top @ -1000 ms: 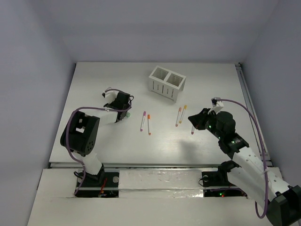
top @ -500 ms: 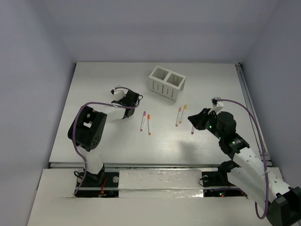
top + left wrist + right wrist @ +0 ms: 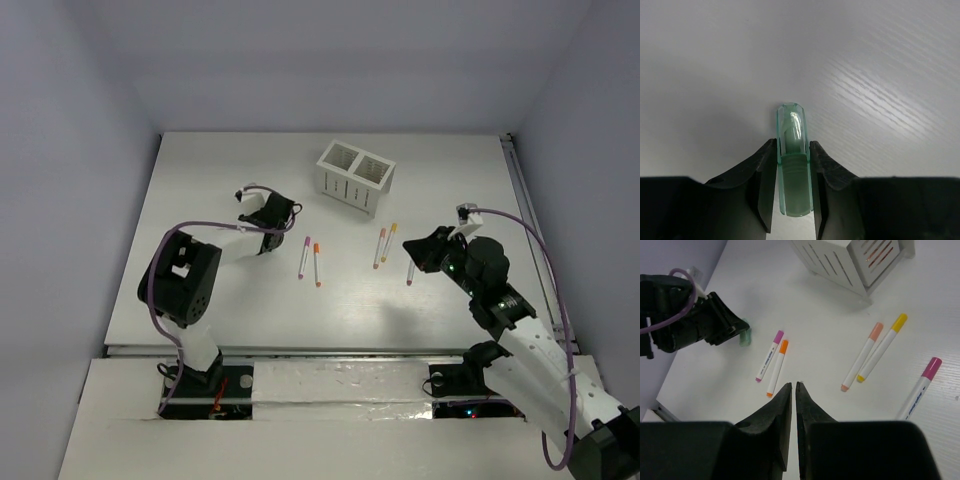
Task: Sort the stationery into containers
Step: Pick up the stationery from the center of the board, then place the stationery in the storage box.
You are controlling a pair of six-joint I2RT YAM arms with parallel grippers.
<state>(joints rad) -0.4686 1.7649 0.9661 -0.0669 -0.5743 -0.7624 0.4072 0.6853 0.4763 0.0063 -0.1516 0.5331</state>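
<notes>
Far left on the table (image 3: 200, 300), the left gripper (image 3: 793, 150) is clamped on the mint piece (image 3: 791, 125), pinching its two long sides. The piece's long axis runs along the fingers and its rounded end pokes out past the tips. It looks like clear hard plastic, light and smooth, so it could slide in the grip. Whether it touches the table I cannot tell. Right of it the purple pen (image 3: 303, 257) and orange pen (image 3: 317, 265) lie side by side, nearly parallel, caps toward the far edge. Beyond them stands the box (image 3: 355, 178), apart from every pen. Further right the peach pen (image 3: 379, 248) and yellow pen (image 3: 389, 242) lie just beside each other, leaning slightly right, caps also away. The magenta pen (image 3: 918, 387) lies alone beyond them, pointing the same way. All the pens look light, stiff and round, likely to roll, and are best pinched mid-barrel across the long axis. Above them the right gripper (image 3: 793, 386) hangs with its jaws drawn together on nothing
</notes>
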